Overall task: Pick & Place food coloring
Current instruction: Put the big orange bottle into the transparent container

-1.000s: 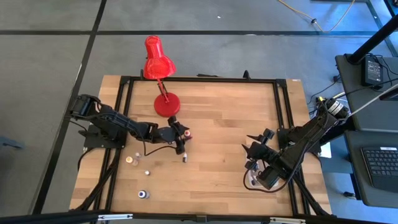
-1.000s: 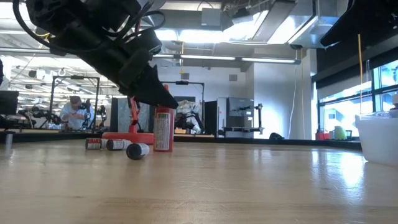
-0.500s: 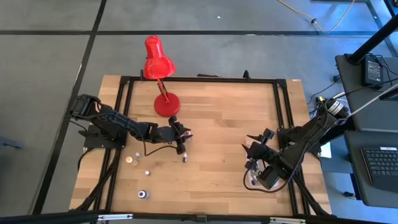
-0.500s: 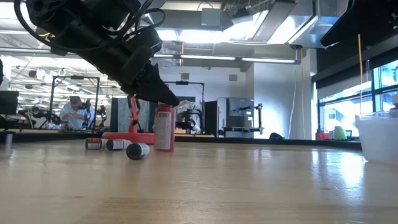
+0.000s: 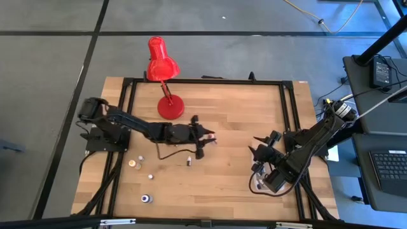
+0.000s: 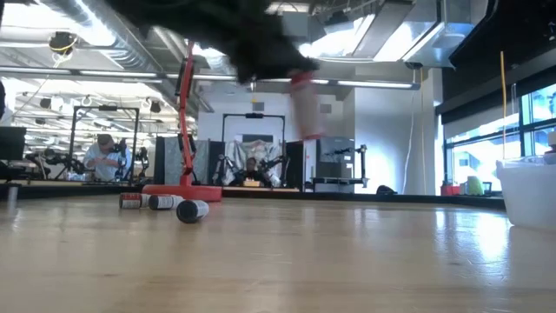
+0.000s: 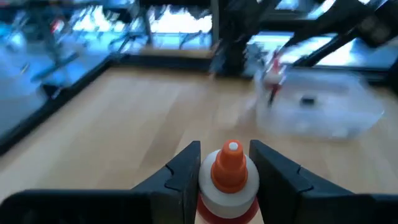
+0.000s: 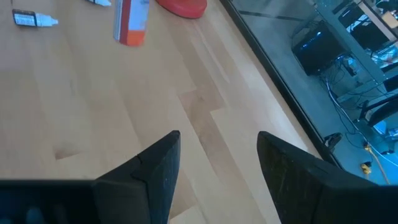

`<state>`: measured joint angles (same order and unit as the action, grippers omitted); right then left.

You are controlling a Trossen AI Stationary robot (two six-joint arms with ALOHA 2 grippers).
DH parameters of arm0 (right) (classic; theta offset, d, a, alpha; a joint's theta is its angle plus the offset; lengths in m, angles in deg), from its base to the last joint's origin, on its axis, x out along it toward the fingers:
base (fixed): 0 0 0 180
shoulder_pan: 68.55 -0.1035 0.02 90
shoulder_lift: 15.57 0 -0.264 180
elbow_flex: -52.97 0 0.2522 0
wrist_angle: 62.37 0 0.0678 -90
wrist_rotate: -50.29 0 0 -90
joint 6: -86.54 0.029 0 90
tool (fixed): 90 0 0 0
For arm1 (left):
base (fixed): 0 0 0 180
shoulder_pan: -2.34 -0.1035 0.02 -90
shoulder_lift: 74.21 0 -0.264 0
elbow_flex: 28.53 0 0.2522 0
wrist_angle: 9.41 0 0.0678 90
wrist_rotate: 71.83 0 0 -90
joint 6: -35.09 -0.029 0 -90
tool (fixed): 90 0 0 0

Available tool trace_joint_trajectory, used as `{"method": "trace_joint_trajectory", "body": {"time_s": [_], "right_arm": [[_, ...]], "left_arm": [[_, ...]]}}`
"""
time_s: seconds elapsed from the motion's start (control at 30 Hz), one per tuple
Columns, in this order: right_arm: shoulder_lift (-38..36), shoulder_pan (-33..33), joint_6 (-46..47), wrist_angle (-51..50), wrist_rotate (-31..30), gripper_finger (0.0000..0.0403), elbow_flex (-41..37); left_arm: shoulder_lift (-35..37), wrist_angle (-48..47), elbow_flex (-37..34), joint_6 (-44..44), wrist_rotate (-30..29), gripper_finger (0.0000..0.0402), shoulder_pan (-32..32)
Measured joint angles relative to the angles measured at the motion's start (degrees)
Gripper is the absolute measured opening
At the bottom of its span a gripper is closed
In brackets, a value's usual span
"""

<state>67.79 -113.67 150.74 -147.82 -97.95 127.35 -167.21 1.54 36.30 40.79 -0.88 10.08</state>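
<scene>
One food coloring bottle [image 7: 229,180] in left end effector [image 7: 225,171]

The surface [image 5: 235,121] is pale wood in narrow strips, smooth with a soft sheen, framed by matt black metal rails [image 5: 203,81]. The desk lamp [image 5: 161,60] looks glossy red. The left hand [image 7: 227,171] has matt dark plastic fingers [image 7: 180,171] around a food coloring bottle [image 7: 229,180] with a smooth orange plastic tip and white collar. The tub [image 7: 323,102] is clear plastic
</scene>
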Motion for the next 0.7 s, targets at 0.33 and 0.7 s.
{"method": "trace_joint_trajectory", "body": {"time_s": [0.33,0.7], "right_arm": [[-0.9,0.0,1.8,-1.1,3.7,0.0216,0.0],[-0.9,0.0,3.0,-1.5,6.2,0.0216,0.0]], "left_arm": [[-19.9,-4.6,20.0,-4.0,10.2,0.0118,-4.9],[-28.6,-4.7,25.3,-1.9,12.9,0.0120,-7.1]]}}
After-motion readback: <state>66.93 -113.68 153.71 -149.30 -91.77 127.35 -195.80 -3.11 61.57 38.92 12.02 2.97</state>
